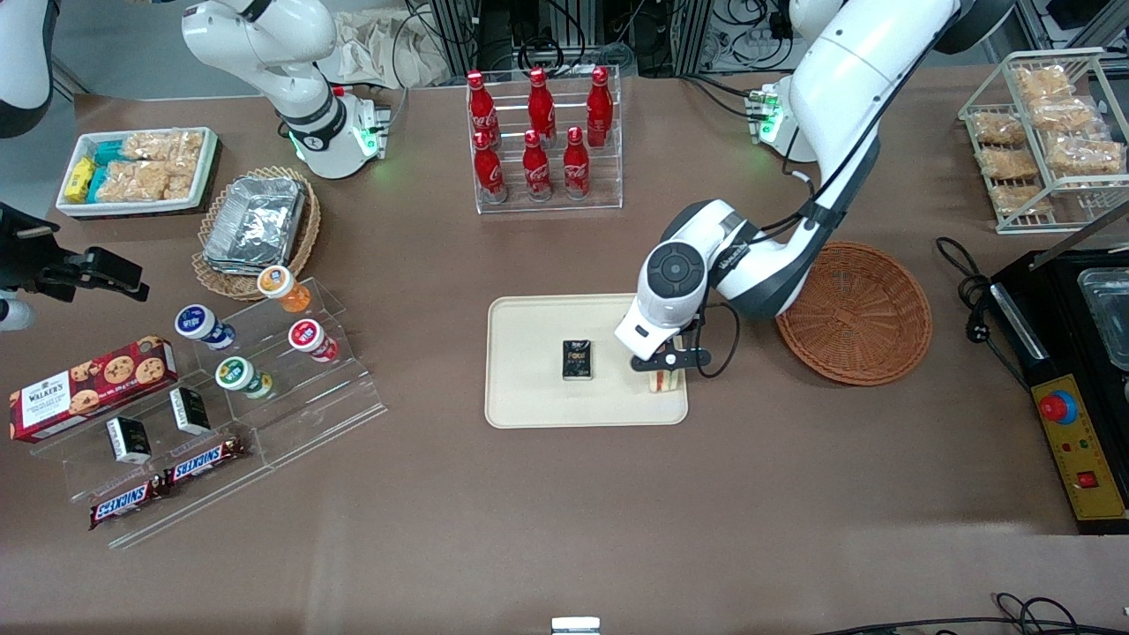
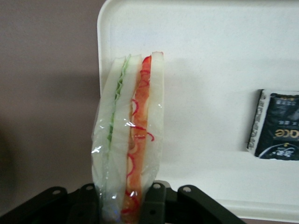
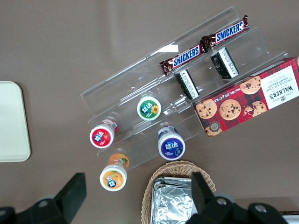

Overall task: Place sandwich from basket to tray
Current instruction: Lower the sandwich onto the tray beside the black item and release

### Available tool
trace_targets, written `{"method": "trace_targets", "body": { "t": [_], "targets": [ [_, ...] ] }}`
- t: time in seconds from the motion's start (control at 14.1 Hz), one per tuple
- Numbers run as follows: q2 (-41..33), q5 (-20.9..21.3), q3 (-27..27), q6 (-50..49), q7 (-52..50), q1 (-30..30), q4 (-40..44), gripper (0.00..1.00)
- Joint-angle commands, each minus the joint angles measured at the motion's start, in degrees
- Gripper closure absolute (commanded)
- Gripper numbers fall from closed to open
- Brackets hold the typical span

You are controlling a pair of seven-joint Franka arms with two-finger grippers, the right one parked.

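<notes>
The sandwich (image 2: 131, 140), a wrapped wedge of white bread with green and orange-red filling along its edge, is clamped between my gripper's (image 2: 122, 205) black fingers. In the front view the gripper (image 1: 668, 360) hangs over the cream tray (image 1: 529, 353), at the tray's corner toward the working arm's end and nearer the front camera, with the sandwich (image 1: 663, 380) peeking out below it. The reddish-brown basket (image 1: 860, 313) stands empty beside the tray, toward the working arm's end. Whether the sandwich touches the tray I cannot tell.
A small black packet (image 1: 578, 360) lies on the tray's middle. A rack of red cola bottles (image 1: 540, 137) stands farther from the front camera. A black machine with a red button (image 1: 1063, 406) sits at the working arm's end; snack stands (image 1: 220, 379) lie toward the parked arm's end.
</notes>
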Motion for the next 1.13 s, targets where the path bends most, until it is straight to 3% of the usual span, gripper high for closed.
{"method": "trace_targets", "body": {
  "t": [0.0,0.21,0.28,0.35,0.43,0.85,1.06],
  "targets": [
    [2.1,2.2,-0.1,-0.2,-1.5,-0.4,1.6,0.72],
    [2.5,2.2,-0.1,-0.1,-1.5,-0.4,1.6,0.68],
    [2.5,2.2,-0.1,-0.1,-1.5,-0.4,1.6,0.53],
    [2.6,2.2,0.0,-0.1,-1.4,-0.4,1.6,0.07],
    [2.5,2.2,0.0,-0.2,-1.4,-0.2,1.6,0.00],
    [-3.2,0.8,-0.2,-5.4,-1.1,0.2,3.6,0.00],
    [-7.4,-4.0,-0.3,-13.4,-0.3,0.4,7.8,0.00]
  ]
}}
